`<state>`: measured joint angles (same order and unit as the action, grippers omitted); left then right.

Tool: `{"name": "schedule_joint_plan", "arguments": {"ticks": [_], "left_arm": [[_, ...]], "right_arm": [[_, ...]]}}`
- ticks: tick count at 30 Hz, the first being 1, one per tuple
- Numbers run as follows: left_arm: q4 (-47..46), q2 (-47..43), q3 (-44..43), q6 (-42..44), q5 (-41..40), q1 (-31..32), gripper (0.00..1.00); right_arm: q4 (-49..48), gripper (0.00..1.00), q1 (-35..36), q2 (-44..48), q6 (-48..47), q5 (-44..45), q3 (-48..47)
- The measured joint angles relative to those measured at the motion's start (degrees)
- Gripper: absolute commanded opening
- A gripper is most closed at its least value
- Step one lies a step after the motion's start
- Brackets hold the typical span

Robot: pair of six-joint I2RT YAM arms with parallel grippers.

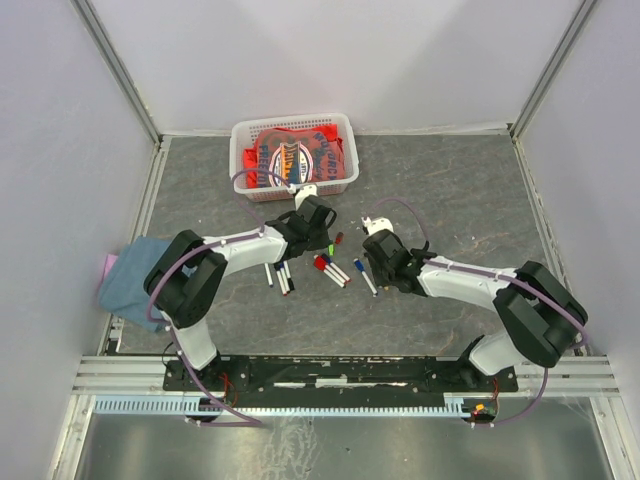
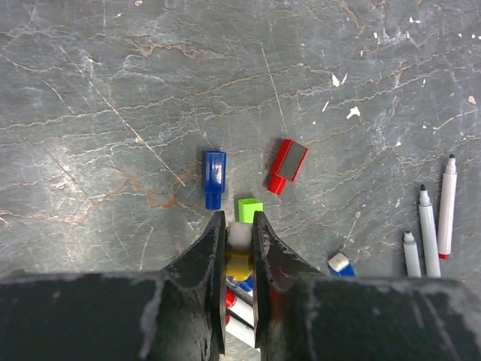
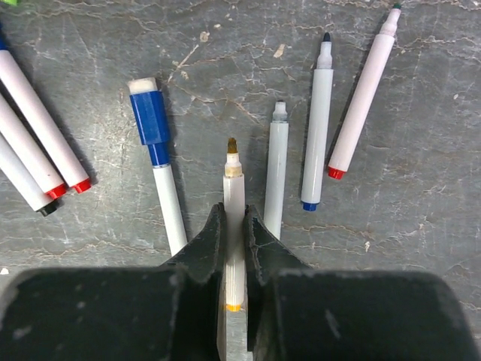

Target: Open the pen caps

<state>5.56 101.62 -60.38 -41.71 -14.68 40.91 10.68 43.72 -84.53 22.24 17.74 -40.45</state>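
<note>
My left gripper (image 2: 239,222) is shut on a yellow pen cap (image 2: 239,259) with a white end, above the table. A blue cap (image 2: 214,177), a red cap (image 2: 286,165) and a green cap (image 2: 249,208) lie loose just beyond it. My right gripper (image 3: 234,214) is shut on an uncapped pen (image 3: 234,184) with a yellowish tip and an orange tail. A pen with its blue cap (image 3: 152,120) on lies to its left. Three uncapped pens (image 3: 319,120) lie to its right. In the top view both grippers (image 1: 318,222) (image 1: 378,255) are over the pen cluster (image 1: 332,268).
A white basket (image 1: 294,155) holding a red bag stands at the back. A blue cloth (image 1: 135,275) lies at the table's left edge. More pens (image 1: 280,275) lie under the left arm. Pens with red and black tails (image 3: 37,128) lie left of my right gripper.
</note>
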Motion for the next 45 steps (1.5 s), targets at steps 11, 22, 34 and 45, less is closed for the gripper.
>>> {"name": "schedule_joint_plan", "arguments": {"ticks": [11, 22, 34, 45], "left_arm": [[0.92, 1.97, -1.27, 2.58, -1.84, 0.02, 0.20], [1.66, 2.16, -1.27, 3.23, -2.89, 0.11, 0.33], [1.66, 2.16, -1.27, 3.67, -3.28, 0.48, 0.35], [1.92, 0.26, -1.01, 3.82, -3.23, 0.48, 0.59]], "right_arm": [[0.92, 0.26, -0.39, -1.79, -0.02, 0.59, -1.01], [1.42, 0.32, -0.39, -2.21, -0.02, 0.59, -1.73], [3.58, 0.36, -0.33, 2.32, -0.44, 0.17, -2.58], [3.02, 0.38, 1.62, 2.54, -0.87, -5.07, -3.06]]}}
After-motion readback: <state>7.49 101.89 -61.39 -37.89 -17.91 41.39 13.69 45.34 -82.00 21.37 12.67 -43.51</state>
